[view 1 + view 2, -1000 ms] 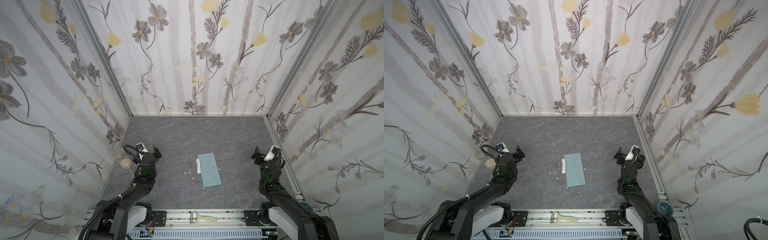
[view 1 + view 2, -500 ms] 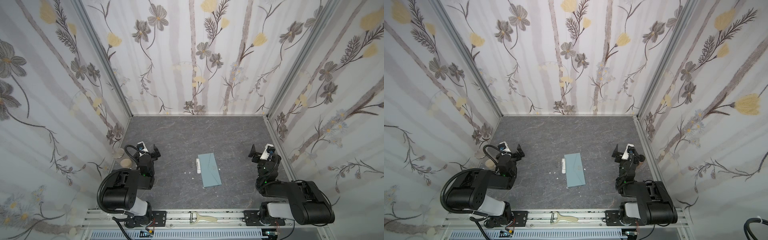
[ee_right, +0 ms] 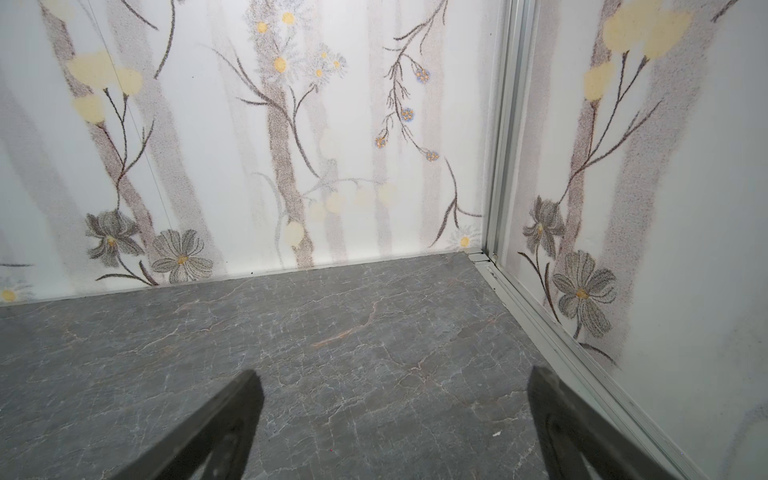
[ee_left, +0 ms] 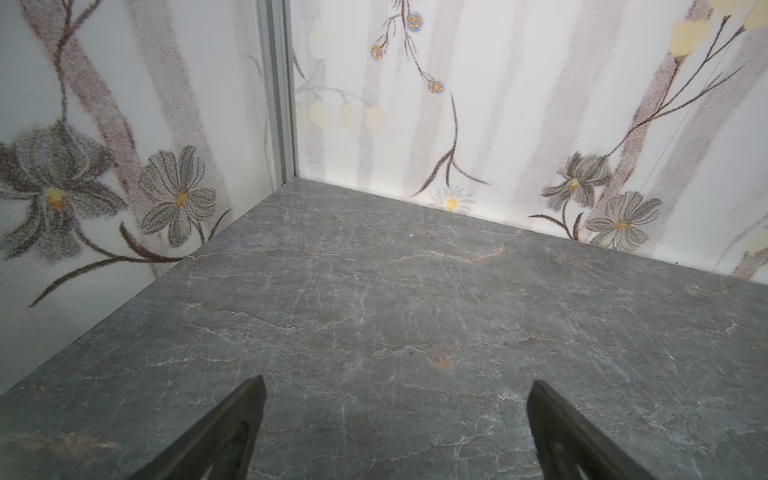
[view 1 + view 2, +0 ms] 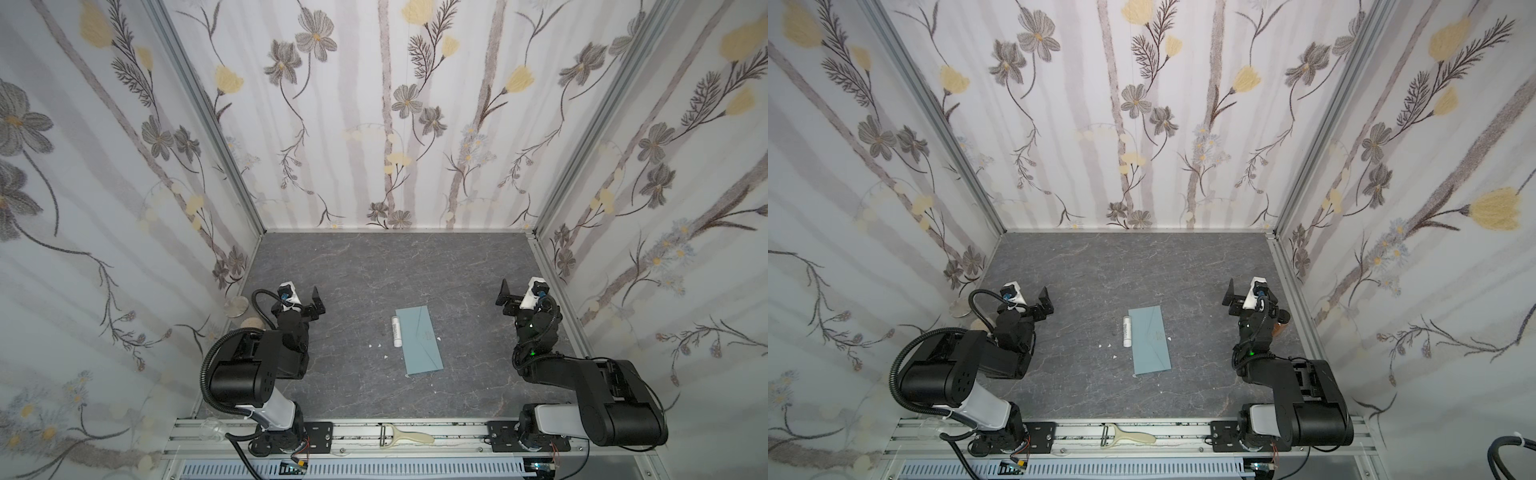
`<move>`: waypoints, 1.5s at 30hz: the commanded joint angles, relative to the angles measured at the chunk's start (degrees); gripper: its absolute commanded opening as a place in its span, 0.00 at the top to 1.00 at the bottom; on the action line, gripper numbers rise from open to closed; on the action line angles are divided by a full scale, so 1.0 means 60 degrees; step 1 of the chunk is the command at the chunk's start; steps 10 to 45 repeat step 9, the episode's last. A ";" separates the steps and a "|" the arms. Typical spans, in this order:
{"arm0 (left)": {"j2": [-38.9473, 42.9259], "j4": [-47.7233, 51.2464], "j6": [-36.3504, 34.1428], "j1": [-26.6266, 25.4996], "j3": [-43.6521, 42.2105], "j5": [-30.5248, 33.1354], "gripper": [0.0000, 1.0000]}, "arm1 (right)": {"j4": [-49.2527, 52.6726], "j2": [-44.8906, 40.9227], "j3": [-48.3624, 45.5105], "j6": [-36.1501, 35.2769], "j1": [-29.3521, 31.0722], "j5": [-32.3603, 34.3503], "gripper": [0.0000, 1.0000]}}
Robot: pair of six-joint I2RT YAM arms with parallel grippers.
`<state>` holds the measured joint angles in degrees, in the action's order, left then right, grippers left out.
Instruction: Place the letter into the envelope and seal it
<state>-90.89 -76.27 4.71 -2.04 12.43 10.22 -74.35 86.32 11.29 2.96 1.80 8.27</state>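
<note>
1. Fingers: the left fingers (image 4: 224,432) are released and spread wide, with only bare grey tabletop (image 4: 395,316) between them. The right fingers (image 3: 216,428) are just as wide apart and grasp nothing.
2. Both wrist views look toward the far corners of the enclosure, not at the work. In both top views each arm sits folded close to its base at the side walls, well apart from the things in the middle. This reads as a rest pose that keeps the centre unobstructed.
3. The envelope (image 5: 419,338) lies flat near the middle of the tabletop, between the two arms and slightly askew. Its pointed flap appears folded down against the body, with the fold lines showing faintly in both top views.
4. The letter is not visible in any view. Since no pale sheet lies on the tabletop, it is probably inside the envelope, but the pictures cannot confirm this.
5. A small white glue stick (image 5: 396,331) lies along the envelope's left edge, just beside or touching it. It looks set down within easy reach of the flap.
6. A few white scraps (image 5: 376,345) dot the tabletop left of the glue stick.
7. A peeler (image 5: 405,436) rests on the front rail, outside the work area and unrelated to the task.
8. As a judgement, the task looks finished or very nearly so. Whether the flap has truly bonded cannot be told from here.
</note>
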 commanded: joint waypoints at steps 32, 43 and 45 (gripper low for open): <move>-0.0028 -0.0377 -0.0164 -0.0084 0.0108 0.0121 0.00 | -0.0163 0.0041 0.0033 -0.0113 -0.0007 -0.0005 0.00; -0.0028 -0.0377 -0.0164 -0.0084 0.0108 0.0121 0.00 | -0.0163 0.0041 0.0033 -0.0113 -0.0007 -0.0005 0.00; -0.0028 -0.0377 -0.0164 -0.0084 0.0108 0.0121 0.00 | -0.0163 0.0041 0.0033 -0.0113 -0.0007 -0.0005 0.00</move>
